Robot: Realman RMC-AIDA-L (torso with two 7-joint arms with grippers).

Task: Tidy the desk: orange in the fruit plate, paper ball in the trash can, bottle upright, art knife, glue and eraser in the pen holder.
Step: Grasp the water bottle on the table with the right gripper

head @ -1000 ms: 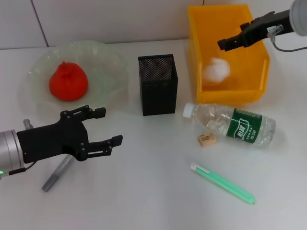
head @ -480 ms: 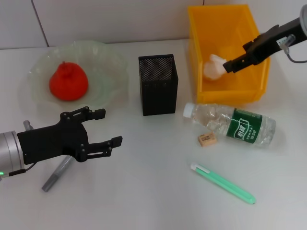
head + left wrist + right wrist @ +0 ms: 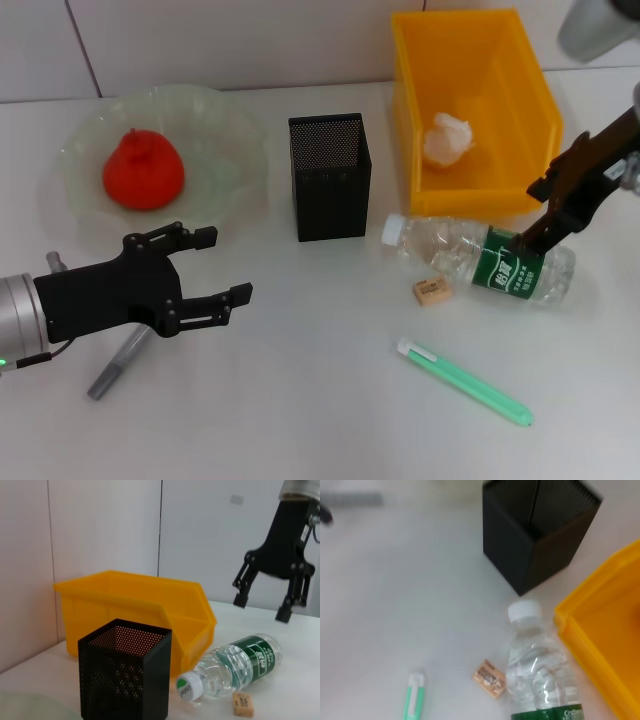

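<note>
One bottle [image 3: 480, 259] lying flat, one paper ball [image 3: 447, 138] in trash can [image 3: 520, 190], right gripper [image 3: 535, 215] spread above.

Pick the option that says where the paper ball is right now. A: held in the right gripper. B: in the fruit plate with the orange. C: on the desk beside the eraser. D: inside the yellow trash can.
D: the paper ball lies inside the trash can, while the right gripper hangs open and empty over the lying bottle.
</note>
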